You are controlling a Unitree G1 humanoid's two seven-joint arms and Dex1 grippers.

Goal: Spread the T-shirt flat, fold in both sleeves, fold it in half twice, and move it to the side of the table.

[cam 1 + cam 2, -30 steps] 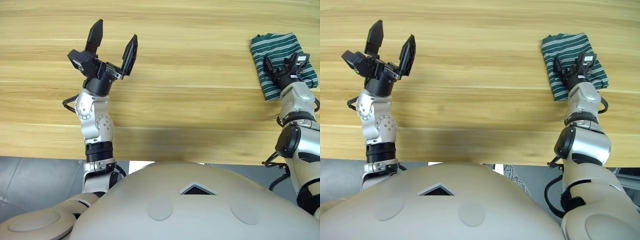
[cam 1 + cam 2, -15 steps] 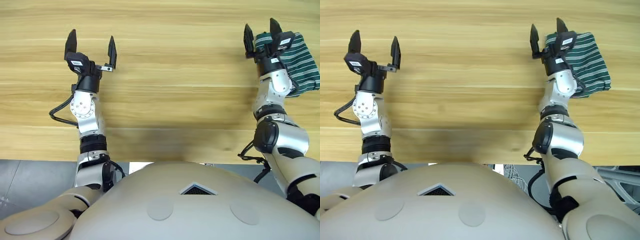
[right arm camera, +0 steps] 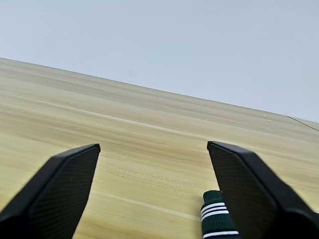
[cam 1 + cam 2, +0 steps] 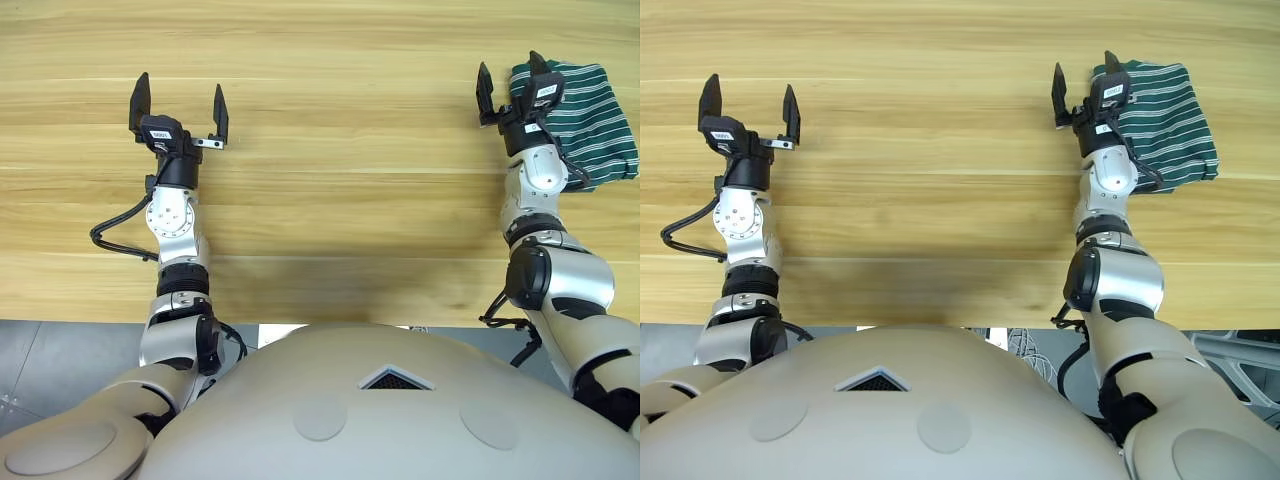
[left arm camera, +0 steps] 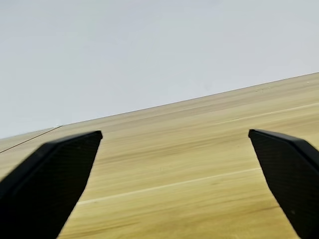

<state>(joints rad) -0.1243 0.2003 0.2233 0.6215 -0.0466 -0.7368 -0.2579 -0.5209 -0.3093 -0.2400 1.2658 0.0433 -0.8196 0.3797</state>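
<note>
The folded T-shirt (image 4: pixel 585 116), dark green with thin white stripes, lies at the right side of the wooden table (image 4: pixel 350 150). My right gripper (image 4: pixel 509 83) stands open just left of the shirt, raised above the tabletop, with nothing between its fingers. A corner of the striped cloth (image 3: pixel 215 221) lies beside one black finger (image 3: pixel 249 189) in the right wrist view. My left gripper (image 4: pixel 177 99) is open over bare wood at the table's left. Its two fingertips (image 5: pixel 45 184) frame plain tabletop in the left wrist view.
The near edge of the table (image 4: pixel 330 318) runs across just in front of my arms, with grey floor (image 4: pixel 60 360) below it. A black cable (image 4: pixel 120 235) loops beside my left forearm. A pale wall (image 5: pixel 149 50) rises behind the far table edge.
The right gripper has let go of the folded T-shirt, lifted off it and shifted left of it. The left gripper has swung upright and drawn back slightly, staying open.
</note>
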